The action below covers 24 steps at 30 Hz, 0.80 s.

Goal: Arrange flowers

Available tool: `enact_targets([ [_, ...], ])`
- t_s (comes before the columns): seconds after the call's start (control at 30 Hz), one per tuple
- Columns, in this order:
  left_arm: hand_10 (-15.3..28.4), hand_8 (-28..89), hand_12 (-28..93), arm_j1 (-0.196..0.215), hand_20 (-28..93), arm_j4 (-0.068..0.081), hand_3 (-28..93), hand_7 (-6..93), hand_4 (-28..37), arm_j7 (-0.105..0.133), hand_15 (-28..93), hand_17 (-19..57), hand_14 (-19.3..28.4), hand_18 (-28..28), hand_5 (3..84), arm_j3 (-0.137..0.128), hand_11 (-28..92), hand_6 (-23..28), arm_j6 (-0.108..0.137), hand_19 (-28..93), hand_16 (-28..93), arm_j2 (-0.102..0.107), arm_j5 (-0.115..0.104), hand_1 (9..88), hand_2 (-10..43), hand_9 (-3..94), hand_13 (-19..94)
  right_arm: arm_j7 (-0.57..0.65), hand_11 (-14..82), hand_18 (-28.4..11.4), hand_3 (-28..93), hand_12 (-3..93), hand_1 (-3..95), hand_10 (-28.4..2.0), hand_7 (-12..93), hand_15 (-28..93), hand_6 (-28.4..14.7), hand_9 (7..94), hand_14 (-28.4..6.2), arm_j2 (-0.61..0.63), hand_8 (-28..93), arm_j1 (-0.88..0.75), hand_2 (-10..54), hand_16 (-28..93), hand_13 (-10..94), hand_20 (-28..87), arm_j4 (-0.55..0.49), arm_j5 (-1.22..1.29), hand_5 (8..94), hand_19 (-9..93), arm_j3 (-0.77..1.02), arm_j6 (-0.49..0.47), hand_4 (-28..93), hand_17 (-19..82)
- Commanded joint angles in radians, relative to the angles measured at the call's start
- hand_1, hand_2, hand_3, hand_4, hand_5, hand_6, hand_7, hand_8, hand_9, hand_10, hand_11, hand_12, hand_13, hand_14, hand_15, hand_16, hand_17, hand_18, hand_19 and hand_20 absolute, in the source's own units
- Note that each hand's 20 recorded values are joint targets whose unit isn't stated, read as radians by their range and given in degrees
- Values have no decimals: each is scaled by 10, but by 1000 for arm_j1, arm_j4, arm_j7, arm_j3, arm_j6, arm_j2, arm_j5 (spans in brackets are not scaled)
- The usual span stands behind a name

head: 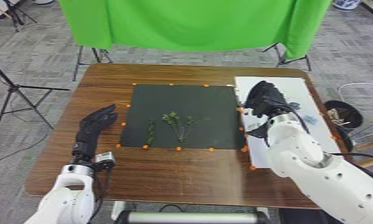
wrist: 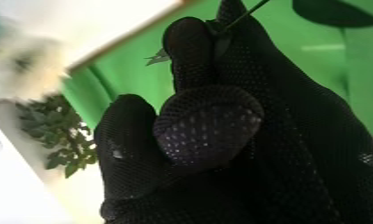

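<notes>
A thin green stem point(wrist: 251, 12) is what I notice first, pinched by the right robot hand point(head: 266, 96), its black-gloved fingers and thumb folded in around it. From the right wrist view I can make out a broad dark leaf point(wrist: 336, 12) near the stem and some leafy greenery point(wrist: 58, 131) farther off, with something pale beside it, too blurred to name. That hand is over the white sheet point(head: 280, 83) on the right side of the desk point(head: 174, 182), and there are a few bluish patches point(head: 311, 120) on the sheet near it. Just beside the sheet is a dark mat point(head: 187, 95), with small orange markers point(head: 180, 148) around its edges. Two sprigs lie on the mat: a branching one point(head: 173, 119) around the middle, and a narrow one point(head: 150, 133) to its left. Over on the left of the desk, near the mat, the left robot hand point(head: 94, 123) points away from its arm, fingers loosely extended, holding nothing. Past the desk's right edge there's a dark bucket point(head: 353, 124) with things in it, and beyond the far edge hangs a green cloth point(head: 196, 25).
</notes>
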Motion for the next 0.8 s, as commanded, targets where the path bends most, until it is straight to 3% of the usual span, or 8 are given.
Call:
enact_targets([
  [0.03, 129, -92, 93, 15, 135, 5, 740, 146, -265, -7, 166, 31, 153, 109, 459, 6, 181, 1, 2, 43, -18, -6, -11, 226, -51, 464, 358, -13, 249, -52, 636, 405, 605, -105, 253, 581, -45, 937, -5, -31, 192, -18, -95, 217, 937, 429, -91, -31, 812, 857, 36, 26, -32, 739],
  [0.6, 130, -91, 93, 18, 135, 6, 741, 144, -265, -17, 166, 31, 153, 109, 459, 9, 180, 2, -14, 43, -20, -5, -8, 225, -53, 464, 358, 5, 255, -45, 628, 385, 604, -100, 254, 579, -44, 937, -4, -140, 190, -129, -95, 209, 937, 430, -155, -108, 814, 840, -8, 12, -20, 751],
  [0.8, 128, -91, 93, 16, 135, 8, 742, 145, -265, -21, 167, 31, 153, 109, 458, 13, 180, 2, -21, 42, -19, -1, -6, 225, -53, 464, 358, 32, 258, -44, 626, 376, 604, -99, 256, 578, -44, 937, -5, -150, 185, -151, -95, 206, 937, 431, -165, -104, 814, 837, -8, -54, -16, 753],
])
